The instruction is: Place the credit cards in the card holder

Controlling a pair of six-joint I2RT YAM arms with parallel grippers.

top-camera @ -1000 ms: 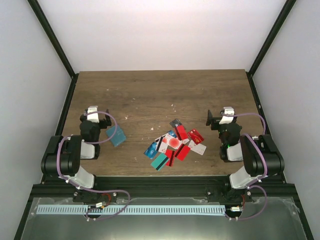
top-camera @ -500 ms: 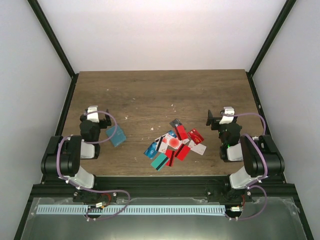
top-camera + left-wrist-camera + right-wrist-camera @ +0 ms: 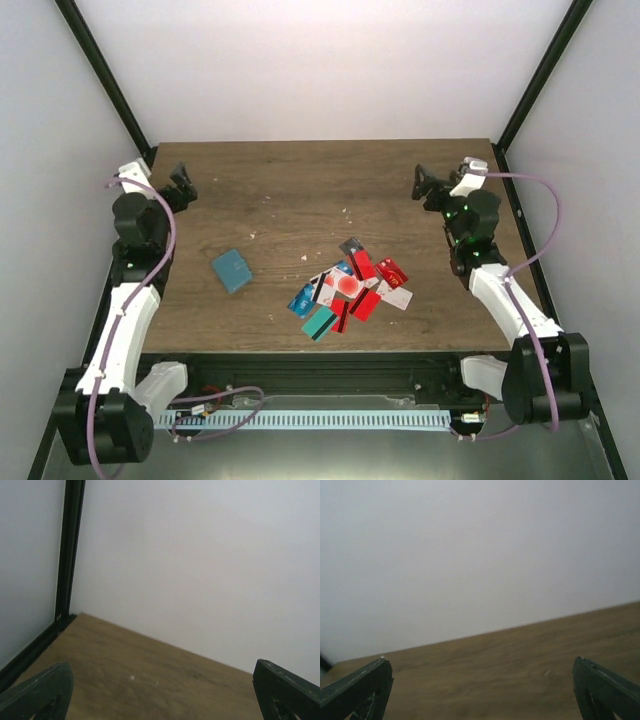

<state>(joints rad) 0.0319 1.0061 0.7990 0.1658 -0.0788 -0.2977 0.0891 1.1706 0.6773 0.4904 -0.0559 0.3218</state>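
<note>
Lying in a loose heap on the wooden table [image 3: 300, 190], the credit cards [image 3: 350, 288] overlap one another. Red ones sit mostly on the heap's right and far side, a white one with a red circle lies near its middle, and a blue one and a teal-green one lie at its left, near corner. How many cards there are is hard to count from above, since several lie partly under others.

The card holder [image 3: 232, 270] lies flat to the left of the heap, well apart from it and turned at a slant; it looks closed, showing only its teal-blue cover.

The left gripper [image 3: 183, 185] hangs far to the left of the heap and beyond it, farther out than the card holder. In its wrist view the two dark fingertips stand at opposite edges of the frame, so the jaws are spread wide with nothing between them but bare wood and the white back wall [image 3: 200, 555].

The right gripper [image 3: 424, 186] hangs beyond the heap and to its right, touching none of the cards. Its wrist view likewise shows the fingertips spread wide and empty.
</note>
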